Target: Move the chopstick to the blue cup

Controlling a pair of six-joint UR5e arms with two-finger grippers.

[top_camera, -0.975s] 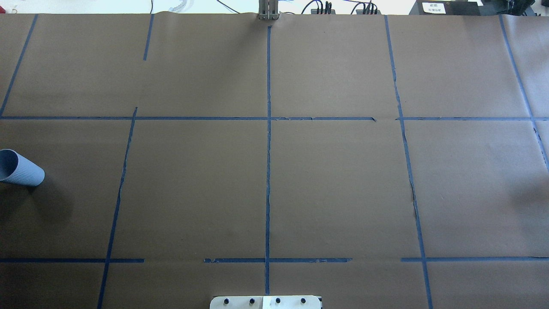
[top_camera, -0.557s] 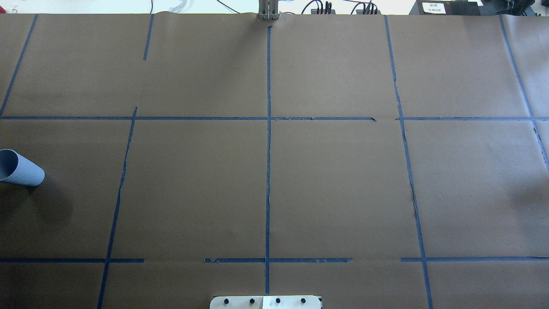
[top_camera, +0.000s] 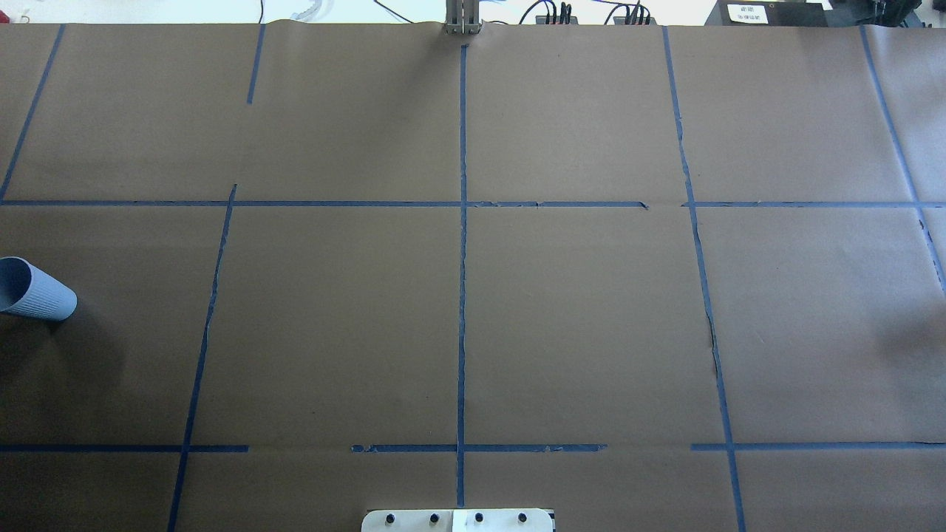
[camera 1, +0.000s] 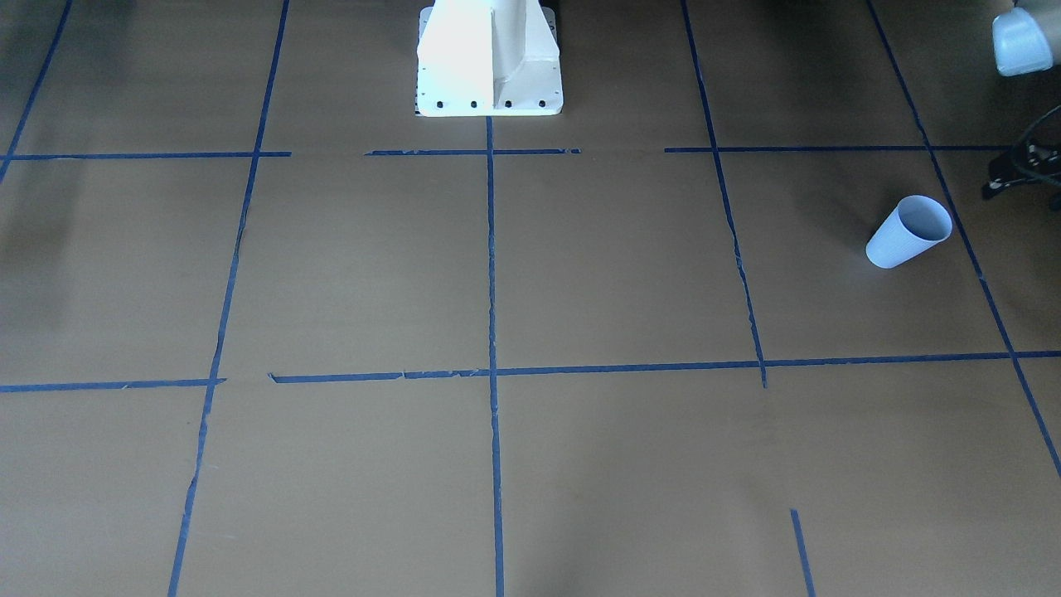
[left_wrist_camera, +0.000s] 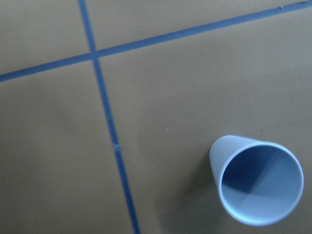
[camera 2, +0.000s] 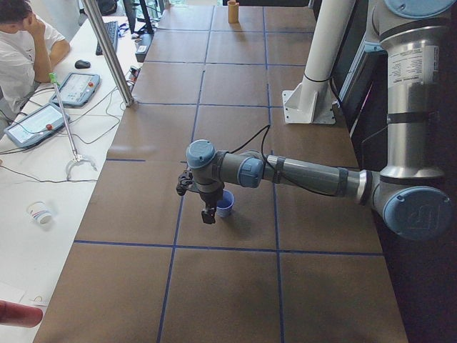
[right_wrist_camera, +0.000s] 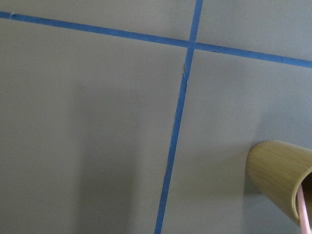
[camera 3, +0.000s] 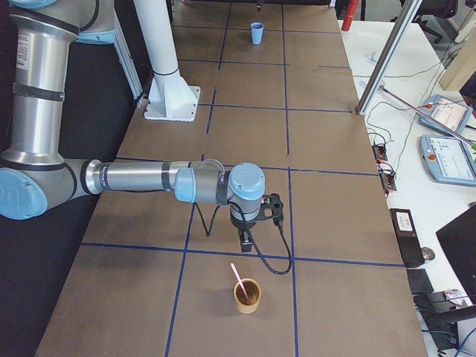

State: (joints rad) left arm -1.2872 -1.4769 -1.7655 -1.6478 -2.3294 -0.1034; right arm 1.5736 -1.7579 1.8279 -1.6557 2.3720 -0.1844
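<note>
Well apart from the blue cup (camera 1: 908, 232), the chopstick (camera 3: 237, 277) leans in a bamboo cup (camera 3: 248, 299), with the right gripper (camera 3: 246, 242) hanging near. Farther off, the left gripper (camera 2: 208, 216) hangs just beside the blue cup, which has not moved. Both grippers are fully open.

Light falls soft and even from above. In the overhead view the brown paper (top_camera: 591, 332) looks rather dim, with a blown-out white strip at 12 o'clock. The blue cup (top_camera: 41, 295) at 9 o'clock throws a faint, wide shadow toward 5 o'clock. From the front, the white base (camera 1: 489, 58) at 12 o'clock glares, and the paper carries a pale sheen. Both wrist views are soft; the right one has a broad grey shadow at 8 o'clock. The side views are bright and crisp.
</note>
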